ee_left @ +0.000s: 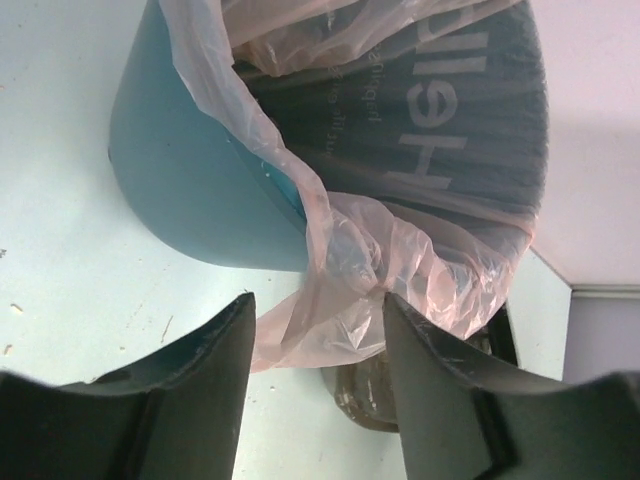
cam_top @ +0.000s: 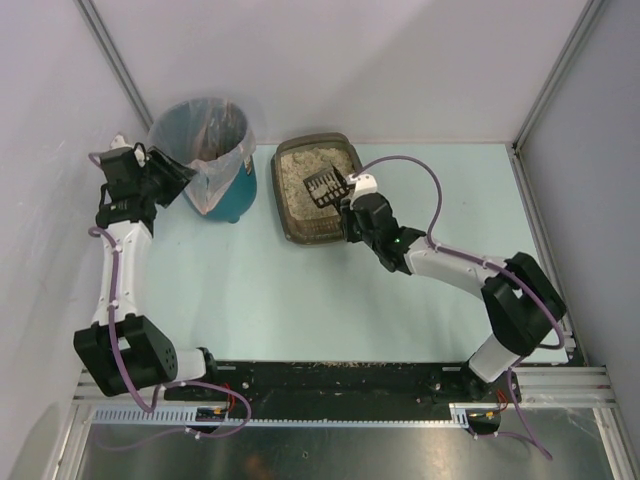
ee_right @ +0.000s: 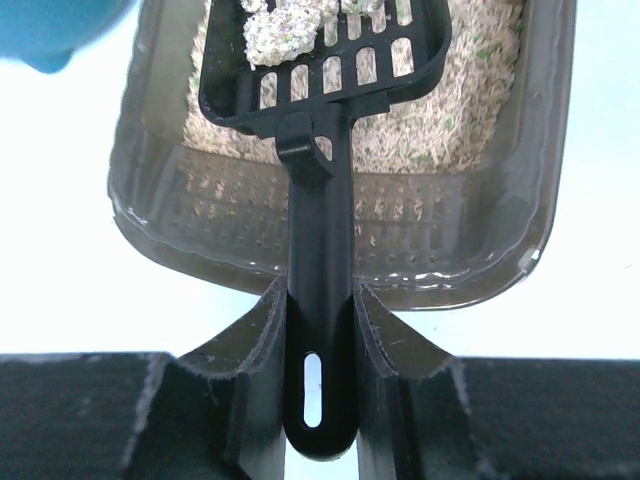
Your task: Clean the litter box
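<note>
Pinching the handle of the black scoop [ee_right: 320, 170] tight in my right gripper [ee_right: 320, 310], I hold its clump-laden head over the litter box [ee_right: 150, 240], at twelve o'clock on the pale green table [cam_top: 300, 290] (white walls [cam_top: 350, 60] all round). My left gripper [ee_left: 315, 330] gapes, holding nothing, beside the teal bin [cam_top: 235, 190] at ten o'clock.

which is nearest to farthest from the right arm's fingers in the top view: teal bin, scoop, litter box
1. scoop, gripped by the right fingers
2. litter box, just beyond, under the scoop's head
3. teal bin, well off to the left
</note>
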`<state>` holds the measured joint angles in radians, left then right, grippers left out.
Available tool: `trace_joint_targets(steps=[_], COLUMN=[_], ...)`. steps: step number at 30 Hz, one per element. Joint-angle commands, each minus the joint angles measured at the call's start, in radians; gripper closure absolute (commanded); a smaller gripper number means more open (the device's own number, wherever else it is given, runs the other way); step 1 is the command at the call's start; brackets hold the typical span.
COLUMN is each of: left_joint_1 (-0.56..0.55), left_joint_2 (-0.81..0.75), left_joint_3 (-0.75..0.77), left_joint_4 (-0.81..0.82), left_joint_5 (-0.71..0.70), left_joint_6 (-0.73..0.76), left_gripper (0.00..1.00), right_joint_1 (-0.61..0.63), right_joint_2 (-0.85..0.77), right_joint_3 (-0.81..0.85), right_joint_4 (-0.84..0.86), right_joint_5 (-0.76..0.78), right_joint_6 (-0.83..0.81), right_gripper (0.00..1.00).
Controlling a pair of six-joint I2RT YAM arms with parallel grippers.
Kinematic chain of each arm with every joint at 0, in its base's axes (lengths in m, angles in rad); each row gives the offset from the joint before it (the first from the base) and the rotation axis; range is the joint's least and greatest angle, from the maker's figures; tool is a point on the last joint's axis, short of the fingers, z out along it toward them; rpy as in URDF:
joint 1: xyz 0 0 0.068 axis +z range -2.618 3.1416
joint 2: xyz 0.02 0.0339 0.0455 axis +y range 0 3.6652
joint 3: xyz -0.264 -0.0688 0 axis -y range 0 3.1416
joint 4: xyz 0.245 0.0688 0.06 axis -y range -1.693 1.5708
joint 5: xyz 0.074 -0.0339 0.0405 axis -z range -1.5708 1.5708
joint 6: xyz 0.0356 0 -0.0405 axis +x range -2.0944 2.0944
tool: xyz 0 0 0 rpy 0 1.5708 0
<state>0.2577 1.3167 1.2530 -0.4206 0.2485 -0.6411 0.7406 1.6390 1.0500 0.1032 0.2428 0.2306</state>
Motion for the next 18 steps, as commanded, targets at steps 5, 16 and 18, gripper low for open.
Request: trace_joint_targets(steps=[5, 16, 18], left_joint_1=[0.005, 0.017, 0.043], left_joint_2=[-0.1, -0.073, 0.009], left_joint_3=[-0.007, 0.107, 0.193], left_joint_4=[0.014, -0.07, -0.079], left_joint_5=[-0.011, -0.193, -0.18], left_joint_6=[0.147, 0.228, 0.212], left_gripper=[0.28, 0.13, 0.11], right_joint_1=[0.042, 0.029, 0.039], right_joint_2=[-0.1, -0.176, -0.168], right_joint_3=[0.076, 0.117, 0.117], right_joint_4=[-0.02, -0.077, -0.083], right_joint_5=[0.125, 0.131, 0.135], right_joint_6=[-0.083, -0.062, -0.056], right_gripper=[1.0, 1.0, 1.0])
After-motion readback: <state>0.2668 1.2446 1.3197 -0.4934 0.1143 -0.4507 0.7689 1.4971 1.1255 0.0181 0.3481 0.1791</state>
